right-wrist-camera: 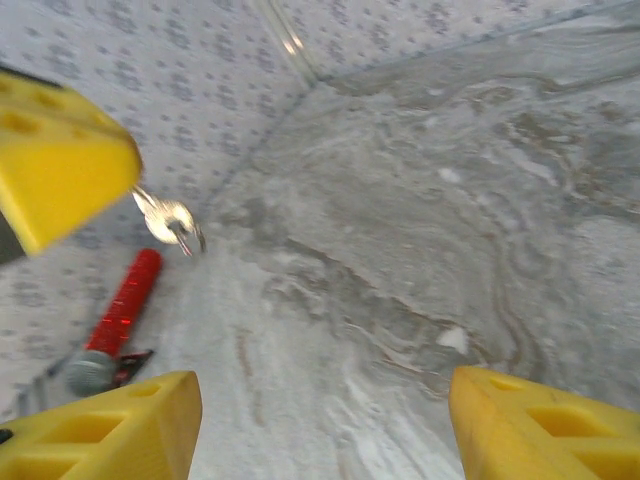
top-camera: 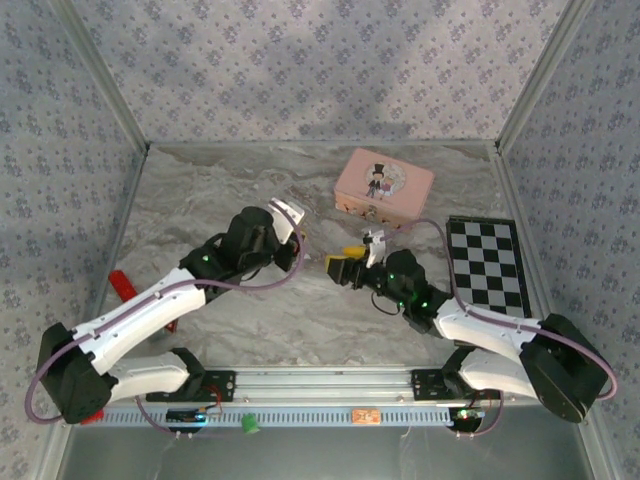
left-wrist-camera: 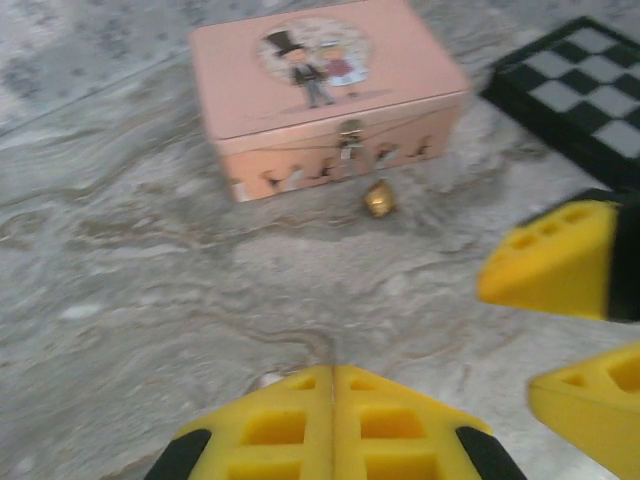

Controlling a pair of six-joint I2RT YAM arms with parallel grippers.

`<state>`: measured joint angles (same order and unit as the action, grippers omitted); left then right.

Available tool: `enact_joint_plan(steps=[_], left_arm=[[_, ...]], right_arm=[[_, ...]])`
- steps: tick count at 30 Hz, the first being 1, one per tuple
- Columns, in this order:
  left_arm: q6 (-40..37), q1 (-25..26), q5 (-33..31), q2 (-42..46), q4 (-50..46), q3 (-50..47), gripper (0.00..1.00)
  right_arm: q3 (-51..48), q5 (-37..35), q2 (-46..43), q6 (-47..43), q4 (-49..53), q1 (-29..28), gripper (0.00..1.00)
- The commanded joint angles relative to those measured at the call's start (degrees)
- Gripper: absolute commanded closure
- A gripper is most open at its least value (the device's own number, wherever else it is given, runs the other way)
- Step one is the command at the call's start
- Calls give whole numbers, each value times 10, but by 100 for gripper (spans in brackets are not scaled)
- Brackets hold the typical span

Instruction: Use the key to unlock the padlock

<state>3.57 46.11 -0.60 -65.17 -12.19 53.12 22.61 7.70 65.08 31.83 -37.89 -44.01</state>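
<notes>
Padlock point(left-wrist-camera: 378, 198): small, rigid, light and likely to skid. It lies on the surface point(left-wrist-camera: 150, 280) just in front of the pink tin point(left-wrist-camera: 320, 100). Left claw point(left-wrist-camera: 333, 385), short of the tin, is clamped on the key point(right-wrist-camera: 165, 218). Right claw point(right-wrist-camera: 322, 400) stands apart and empty; it should grip the brass body by its flat sides.

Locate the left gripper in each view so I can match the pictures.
Top external: left gripper sits left of centre, below-left of the tin.
Left wrist: bottom centre, fingers shut together.
Right wrist: top left, one yellow finger with the key sticking out.
Shared landmark: the open right gripper, at centre from above, at the right edge in the left wrist view, along the bottom in its own.
</notes>
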Motion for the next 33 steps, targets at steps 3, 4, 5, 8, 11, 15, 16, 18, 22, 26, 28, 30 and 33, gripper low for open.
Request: enact_joint_plan(steps=[3,4,5,8,11,15,16,18,22,26,28,30,33], left_arm=[[18,-24,156,25,87,-12,100],[32,-31,176,28,105,-18,100],[46,-40,192,33,121,-23,100],[80,-54,224,46,166,-38,100],[107,-63,254,53,188,-43,100],[134,-71,279,60,209,-49,100],[137,-71,280,62,211,-49,100],[140,-73,282,64,205,-47,100],[139,-74,277,70,196,-50,100],[141,-82,276,72,194,-56,100],[147,-85,277,77,201,-63,100],[150,-87,279,81,209,-69,100],[151,-90,281,81,209,-71,100]], right_arm=[[-31,98,-26,57,-136,21,28],[-35,102,-28,58,-148,26,27],[-37,108,-28,60,-157,31,27],[-36,138,-21,77,-193,45,27],[-33,167,-9,99,-243,55,27],[-14,199,12,114,-270,61,28],[-10,204,18,116,-275,61,28],[-5,209,27,120,-285,61,28],[-1,210,27,116,-280,62,29],[-5,203,20,106,-265,61,29],[-2,202,20,108,-266,61,29],[3,204,20,108,-266,60,30],[7,200,22,108,-268,58,31]])
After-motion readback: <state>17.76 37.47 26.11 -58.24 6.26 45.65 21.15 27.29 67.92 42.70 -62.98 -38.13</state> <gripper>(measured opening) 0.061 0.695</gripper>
